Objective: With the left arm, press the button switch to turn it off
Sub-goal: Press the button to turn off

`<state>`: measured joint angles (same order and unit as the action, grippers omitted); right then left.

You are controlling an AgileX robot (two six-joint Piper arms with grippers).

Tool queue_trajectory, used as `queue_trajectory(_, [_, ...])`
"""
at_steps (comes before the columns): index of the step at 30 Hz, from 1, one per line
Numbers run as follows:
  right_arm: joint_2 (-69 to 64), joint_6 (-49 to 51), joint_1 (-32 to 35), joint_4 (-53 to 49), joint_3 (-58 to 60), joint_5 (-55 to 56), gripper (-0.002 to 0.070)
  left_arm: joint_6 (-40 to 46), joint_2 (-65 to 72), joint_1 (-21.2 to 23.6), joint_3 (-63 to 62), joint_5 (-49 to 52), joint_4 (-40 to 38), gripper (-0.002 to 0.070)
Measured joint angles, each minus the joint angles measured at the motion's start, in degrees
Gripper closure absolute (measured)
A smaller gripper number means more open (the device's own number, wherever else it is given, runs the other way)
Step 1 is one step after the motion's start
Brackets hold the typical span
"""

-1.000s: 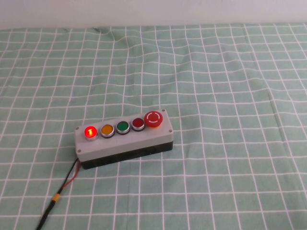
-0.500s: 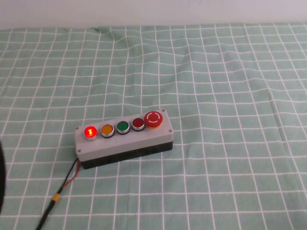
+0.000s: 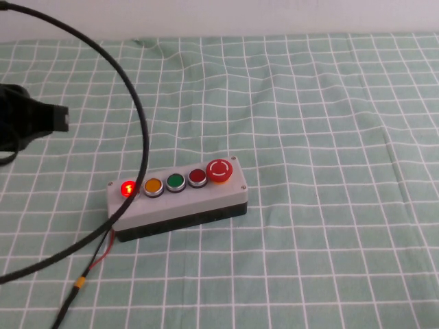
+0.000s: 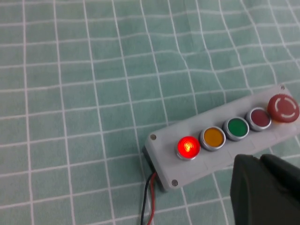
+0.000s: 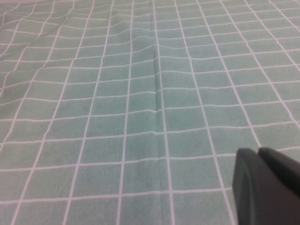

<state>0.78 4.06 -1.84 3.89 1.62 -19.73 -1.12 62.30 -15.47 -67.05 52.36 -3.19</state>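
- Since the earlier frames, the left arm (image 3: pixel 27 120) has swung in over the worktop's left edge, and its thick black cable (image 3: pixel 137 123) now loops across the high view, passing in front of the button switch.
- Left pincer (image 4: pixel 265 190): only a dark corner of it shows in the left wrist view, above the worktop near the box; I cannot tell how far it is open, and nothing is seen in it.
- Right pincer (image 5: pixel 267 185): a dark corner over bare cloth in the right wrist view; its opening cannot be told either.
- No brand or words can be read; white arrows mark the mushroom button (image 3: pixel 219 171).
- Button switch (image 3: pixel 128 188) glows red, facing up, at the end of the grey box (image 3: pixel 178 202) nearest the left edge.
- Box's long axis runs left to right, its right end angled toward the far edge.
- Along the row: orange button (image 3: pixel 153 186), green button (image 3: pixel 175 181), dark red button (image 3: pixel 197 177).
- Thin red-and-black wires (image 3: pixel 103 255) trail toward the near-left corner over the green checked cloth (image 3: pixel 329 123).
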Motion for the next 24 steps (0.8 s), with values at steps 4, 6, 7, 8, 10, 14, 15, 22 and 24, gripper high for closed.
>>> queue_trajectory(4, [0.0, 0.0, 0.0, 0.0, 0.0, 0.0, 0.0692, 2.71, 7.44, 0.0, -3.83, 4.26, -0.75, 0.0678])
queue_trajectory(6, [0.0, 0.0, 0.0, 0.0, 0.0, 0.0, 0.0692, 3.11, 10.53, 0.0, -5.16, 4.88, -0.75, 0.0678])
queue_trajectory(7, [0.0, 0.0, 0.0, 0.0, 0.0, 0.0, 0.0692, 3.26, 12.15, 0.0, -5.62, 5.0, -0.75, 0.0678])
queue_trajectory(8, [0.0, 0.0, 0.0, 0.0, 0.0, 0.0, 0.0692, 3.38, 13.42, 0.0, -5.82, 5.13, -0.88, 0.0678])
queue_trajectory(10, [0.0, 0.0, 0.0, 0.0, 0.0, 0.0, 0.0692, 3.39, 16.35, 0.0, -6.14, 5.13, -1.15, 0.0678])
queue_trajectory(14, [0.0, 0.0, 0.0, 0.0, 0.0, 0.0, 0.0692, 4.19, 21.29, 0.0, -6.28, 5.03, -3.19, 0.0678])
queue_trajectory(15, [0.0, 0.0, 0.0, 0.0, 0.0, 0.0, 0.0692, 4.69, 22.44, 0.0, -6.28, 4.93, -3.87, 0.0678])
queue_trajectory(22, [0.0, 0.0, 0.0, 0.0, 0.0, 0.0, 0.0692, 6.27, 28.43, 0.0, -6.28, 2.14, -5.69, 0.0678])
queue_trajectory(24, [0.0, 0.0, 0.0, 0.0, 0.0, 0.0, 0.0692, 6.27, 29.86, 0.0, -6.28, 1.42, -5.9, 0.0678])
